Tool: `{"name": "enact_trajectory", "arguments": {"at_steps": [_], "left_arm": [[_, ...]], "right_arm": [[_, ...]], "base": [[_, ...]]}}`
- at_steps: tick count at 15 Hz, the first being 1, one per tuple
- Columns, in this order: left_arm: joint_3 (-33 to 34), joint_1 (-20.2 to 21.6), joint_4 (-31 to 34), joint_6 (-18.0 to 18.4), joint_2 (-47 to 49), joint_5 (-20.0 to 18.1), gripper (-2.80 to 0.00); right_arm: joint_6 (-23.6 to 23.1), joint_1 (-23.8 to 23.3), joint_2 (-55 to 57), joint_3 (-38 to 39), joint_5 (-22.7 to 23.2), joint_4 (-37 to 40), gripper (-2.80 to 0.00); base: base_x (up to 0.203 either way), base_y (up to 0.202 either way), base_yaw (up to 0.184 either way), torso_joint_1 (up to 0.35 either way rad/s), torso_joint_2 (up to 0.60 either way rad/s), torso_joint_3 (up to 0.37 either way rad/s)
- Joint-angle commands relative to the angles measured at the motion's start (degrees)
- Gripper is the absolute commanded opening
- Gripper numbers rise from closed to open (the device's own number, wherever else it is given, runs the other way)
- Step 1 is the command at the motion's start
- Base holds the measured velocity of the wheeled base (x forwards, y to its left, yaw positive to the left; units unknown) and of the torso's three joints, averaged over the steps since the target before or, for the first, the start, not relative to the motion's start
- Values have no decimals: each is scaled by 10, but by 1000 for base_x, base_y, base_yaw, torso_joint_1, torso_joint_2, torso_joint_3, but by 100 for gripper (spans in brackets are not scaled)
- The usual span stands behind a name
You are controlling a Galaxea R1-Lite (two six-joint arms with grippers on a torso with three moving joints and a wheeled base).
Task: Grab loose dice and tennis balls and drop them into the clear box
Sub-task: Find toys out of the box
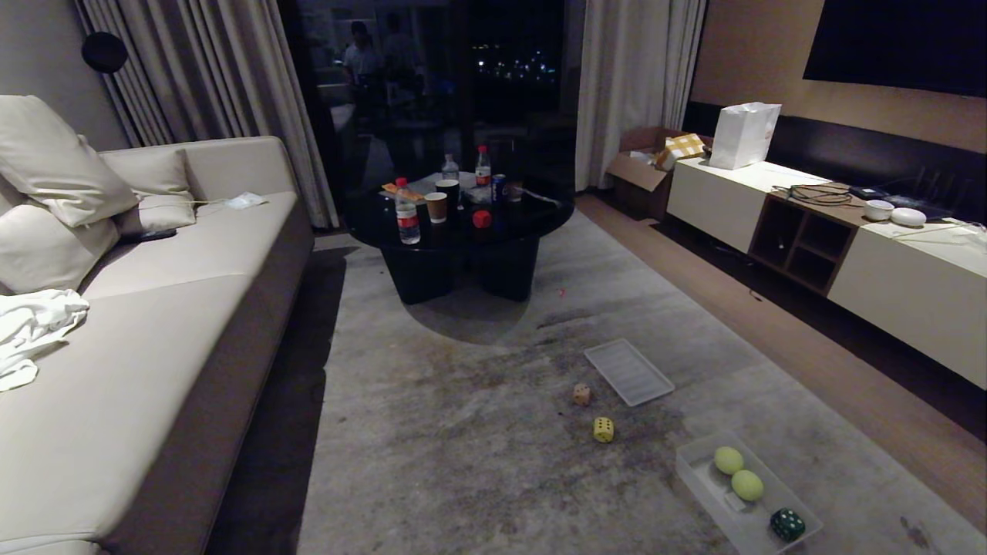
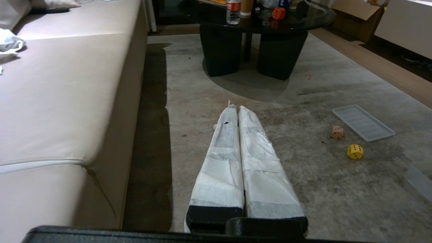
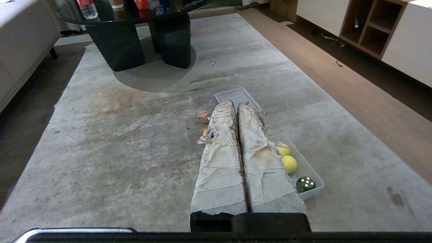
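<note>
Our clear box [image 1: 698, 472] on the rug holds two tennis balls [image 1: 729, 460] and one green die [image 1: 787, 524]; two dice [image 1: 603, 429] lie loose nearby, and one red die [image 1: 482, 219] sits on the table [image 1: 540, 220]. Our left gripper [image 2: 235, 108] and right gripper [image 3: 234, 103] are both closed, empty

**Dim room, black window, soft shadows**

My head view is dim and warm; the window [image 1: 439, 85] at twelve o'clock is black, with faint reflections and specks of light. The sofa [image 1: 154, 308] at nine o'clock catches the most light. The coffee table [image 1: 463, 223] drops a soft shadow on the rug [image 1: 478, 432]. My wrist views look brighter, and lines bow toward their edges.
</note>
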Motion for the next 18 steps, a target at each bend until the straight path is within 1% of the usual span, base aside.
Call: {"name": "enact_trajectory", "arguments": {"at_steps": [1, 9, 18], "left_arm": [[1, 0, 0, -2, 0, 1, -280], [1, 0, 0, -2, 0, 1, -280], [1, 0, 1, -4, 0, 2, -280]], "right_arm": [[0, 0, 1, 5, 0, 0, -280], [0, 0, 1, 5, 0, 0, -280], [0, 0, 1, 5, 0, 0, -280]], "base": [[0, 0, 0, 0, 0, 0], [0, 0, 0, 0, 0, 0], [176, 0, 1, 2, 2, 2]]}}
